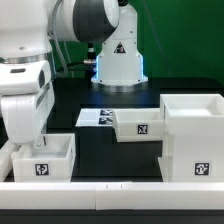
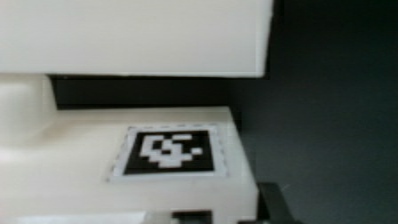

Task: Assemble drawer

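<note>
Marker board (image 1: 93, 118) on black table (image 1: 112, 156)

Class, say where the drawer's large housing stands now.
In the exterior view the housing stands at the view's right, with a small tray just to its left.

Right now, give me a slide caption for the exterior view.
Panda gripper shut at the small tray on the exterior view's left; second tray and boxy housing stand further right.

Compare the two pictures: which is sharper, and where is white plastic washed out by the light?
Exterior view: sharper, though the housing and left tray lose detail in bright white. Wrist view: soft and out of focus, the tag edges smeared.
</note>
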{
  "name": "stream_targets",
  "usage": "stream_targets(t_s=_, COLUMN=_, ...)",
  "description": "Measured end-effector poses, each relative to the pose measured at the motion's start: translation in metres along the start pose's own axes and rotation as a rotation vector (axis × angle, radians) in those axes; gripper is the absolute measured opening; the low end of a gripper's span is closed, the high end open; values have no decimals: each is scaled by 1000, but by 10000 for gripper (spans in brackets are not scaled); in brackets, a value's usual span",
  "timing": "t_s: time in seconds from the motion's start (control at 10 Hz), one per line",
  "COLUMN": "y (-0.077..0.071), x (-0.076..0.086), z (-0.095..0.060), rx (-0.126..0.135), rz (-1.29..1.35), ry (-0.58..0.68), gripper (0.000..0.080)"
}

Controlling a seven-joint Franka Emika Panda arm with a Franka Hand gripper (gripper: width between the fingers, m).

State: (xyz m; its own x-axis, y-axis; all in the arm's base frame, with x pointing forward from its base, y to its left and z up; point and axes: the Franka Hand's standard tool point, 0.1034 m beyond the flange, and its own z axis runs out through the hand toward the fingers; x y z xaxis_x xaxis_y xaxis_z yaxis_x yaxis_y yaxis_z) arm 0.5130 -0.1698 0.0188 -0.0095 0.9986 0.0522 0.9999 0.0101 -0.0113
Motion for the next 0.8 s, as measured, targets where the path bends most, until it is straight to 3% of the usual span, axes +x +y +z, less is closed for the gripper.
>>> stream_targets(t_s=0.3, y=3, x=55, z=-13, rx=-7, rz=-36, ry=23, gripper=37)
stream_targets(t_s=0.4, y=6, x=68, z=-19, rx=-20, rz=-57, ry=27, gripper=37)
stream_targets(t_s=0.5, y=7, x=68, z=-22, rx=-42, rz=-58, ry=20, gripper=38)
stream_targets(t_s=0.7, y=0, x=49, z=-19, rx=-21, rz=15, ry=9, gripper=38)
stream_targets(t_s=0.8, y=1, x=52, z=-19, rx=-20, rz=9, ry=10, gripper=38)
